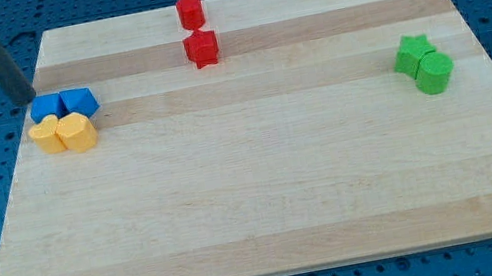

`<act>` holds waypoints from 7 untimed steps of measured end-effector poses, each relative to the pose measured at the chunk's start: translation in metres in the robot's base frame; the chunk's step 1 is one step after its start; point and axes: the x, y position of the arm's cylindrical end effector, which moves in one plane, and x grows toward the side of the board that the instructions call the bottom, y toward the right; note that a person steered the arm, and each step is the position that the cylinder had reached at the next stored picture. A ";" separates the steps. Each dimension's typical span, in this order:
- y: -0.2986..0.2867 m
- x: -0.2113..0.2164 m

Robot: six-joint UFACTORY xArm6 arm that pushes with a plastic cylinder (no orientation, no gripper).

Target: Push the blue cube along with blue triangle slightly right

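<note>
The blue cube (45, 107) and the blue triangle (78, 102) sit side by side, touching, near the left edge of the wooden board (265, 185). The cube is on the left, the triangle on the right. My tip (27, 98) is just above and to the left of the blue cube, very close to its upper left corner; I cannot tell if it touches. The rod slants up to the view's top left.
Two yellow blocks (63, 133) touch the lower sides of the blue pair. A red cylinder (190, 10) and a red star-like block (202, 48) stand at the top middle. A green star (413, 52) and a green cylinder (435, 72) are at the right.
</note>
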 end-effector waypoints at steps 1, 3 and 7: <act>0.000 0.017; 0.011 0.022; 0.098 0.022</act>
